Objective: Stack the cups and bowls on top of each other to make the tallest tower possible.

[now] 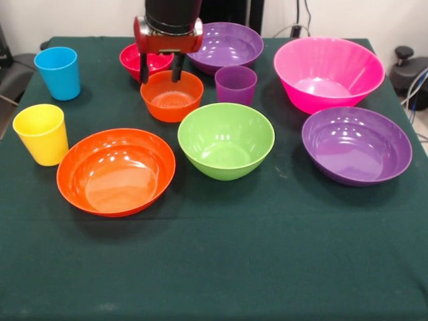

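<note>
My gripper [161, 75] hangs open over the far rim of the small orange bowl [172, 97], fingers apart and holding nothing. The small red bowl [137, 59] sits just behind it. A purple bowl [226, 45] is at the back, with the purple cup [235, 85] in front of it. The green bowl [226, 139] is in the middle. The wide orange bowl [116, 171] is at the front left. The pink bowl [328, 72] and a second purple bowl [356, 144] are on the right. The blue cup [57, 72] and yellow cup [42, 133] stand at the left. No tower stands; nothing is stacked.
All pieces stand apart on a dark green tablecloth [221, 261]. Cables and dark equipment [409, 70] lie past the table's right edge.
</note>
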`<state>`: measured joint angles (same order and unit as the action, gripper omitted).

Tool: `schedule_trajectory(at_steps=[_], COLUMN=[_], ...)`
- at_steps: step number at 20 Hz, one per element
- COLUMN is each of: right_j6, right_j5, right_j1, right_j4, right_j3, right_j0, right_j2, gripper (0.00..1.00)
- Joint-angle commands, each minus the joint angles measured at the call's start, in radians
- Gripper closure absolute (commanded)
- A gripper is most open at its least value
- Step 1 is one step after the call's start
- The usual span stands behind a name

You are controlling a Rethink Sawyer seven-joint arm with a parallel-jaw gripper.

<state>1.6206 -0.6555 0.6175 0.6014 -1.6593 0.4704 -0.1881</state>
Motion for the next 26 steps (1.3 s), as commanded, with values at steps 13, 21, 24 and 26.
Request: schedule_trajectory(at_steps=[13,21,24,26], right_j6=[-0.091,-0.086,-0.08,-0.078], right_j5=[-0.072,-0.091,-0.1,-0.098], right_j1=[-0.15,-0.1,-0.084,-0.068], right_j4=[0.009,-0.003,-0.007,-0.008], right_j3=[0.181,0.133,0.122,0.105], right_j0=[-0.035,-0.035,-0.04,-0.038], right_j2=[-0.093,-0.078,-0.073,-0.071], gripper=[0.0,0.0,0.0,0.0])
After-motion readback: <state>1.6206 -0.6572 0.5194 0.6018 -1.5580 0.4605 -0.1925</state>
